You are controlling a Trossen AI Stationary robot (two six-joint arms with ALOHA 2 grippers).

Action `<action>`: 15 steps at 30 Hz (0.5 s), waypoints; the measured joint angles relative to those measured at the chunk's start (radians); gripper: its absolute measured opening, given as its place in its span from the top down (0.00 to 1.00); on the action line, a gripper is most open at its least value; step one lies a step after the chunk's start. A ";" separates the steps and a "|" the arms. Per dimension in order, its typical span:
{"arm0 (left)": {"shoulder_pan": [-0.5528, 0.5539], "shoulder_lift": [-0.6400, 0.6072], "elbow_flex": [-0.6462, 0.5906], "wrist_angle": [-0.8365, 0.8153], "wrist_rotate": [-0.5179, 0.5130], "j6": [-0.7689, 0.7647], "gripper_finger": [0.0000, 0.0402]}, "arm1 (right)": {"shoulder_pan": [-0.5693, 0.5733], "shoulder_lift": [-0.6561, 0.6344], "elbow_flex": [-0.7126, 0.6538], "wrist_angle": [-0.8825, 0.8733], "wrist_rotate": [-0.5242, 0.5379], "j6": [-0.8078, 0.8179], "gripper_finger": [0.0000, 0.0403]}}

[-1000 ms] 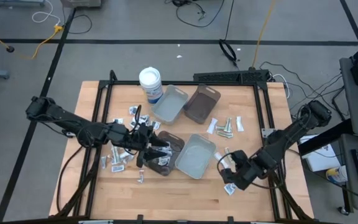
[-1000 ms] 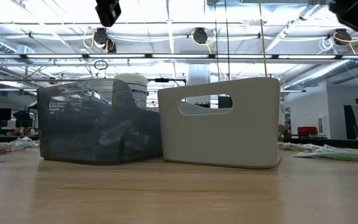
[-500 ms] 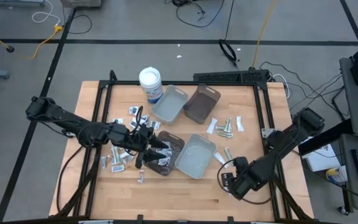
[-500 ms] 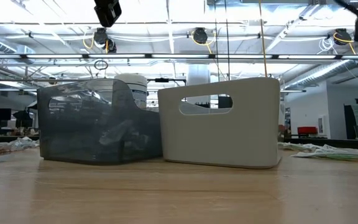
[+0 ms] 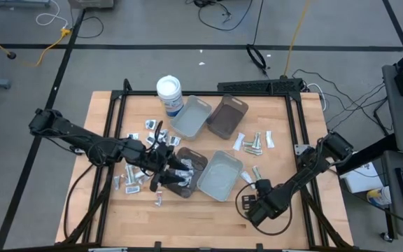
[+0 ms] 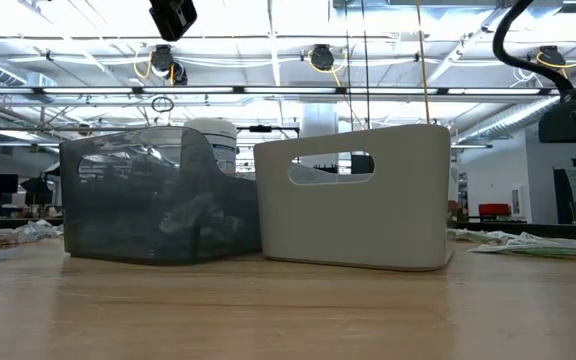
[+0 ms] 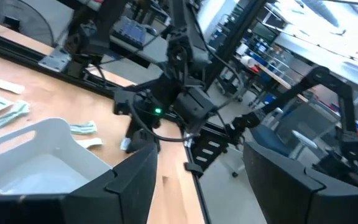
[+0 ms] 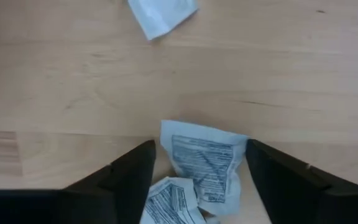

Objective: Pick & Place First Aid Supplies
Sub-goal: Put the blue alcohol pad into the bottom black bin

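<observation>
Lower right of the wooden bench (image 5: 285, 133), the right pincer (image 8: 197, 180) spreads wide above two printed white packets (image 8: 205, 163). Left of centre, the left pincer (image 5: 177, 170) hovers over the brown tray (image 5: 200, 159), fingers parted, apparently empty.

The right pincer (image 5: 255, 207) has been shifted over the last second, away from the surface's right edge and toward its front edge. Its arm has been drawn in along the same line, the elbow now lying nearer the surface. Two white printed packets (image 8: 205, 163) are framed between its fingers (image 8: 126, 177) in the right wrist view. In the low view, the right arm's dark body now shows lower at the right edge.
</observation>
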 joint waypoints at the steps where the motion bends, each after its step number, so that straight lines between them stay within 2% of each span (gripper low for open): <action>1: 0.000 0.000 0.000 0.000 0.011 0.000 0.39 | 0.000 -0.002 -0.001 0.005 0.000 0.000 0.44; 12: -0.001 0.000 0.000 -0.033 0.019 -0.007 0.39 | -0.003 -0.001 -0.001 0.003 0.019 -0.046 0.91; 15: -0.002 0.000 0.000 -0.032 0.019 -0.008 0.39 | -0.002 -0.009 -0.003 -0.001 0.054 -0.079 0.98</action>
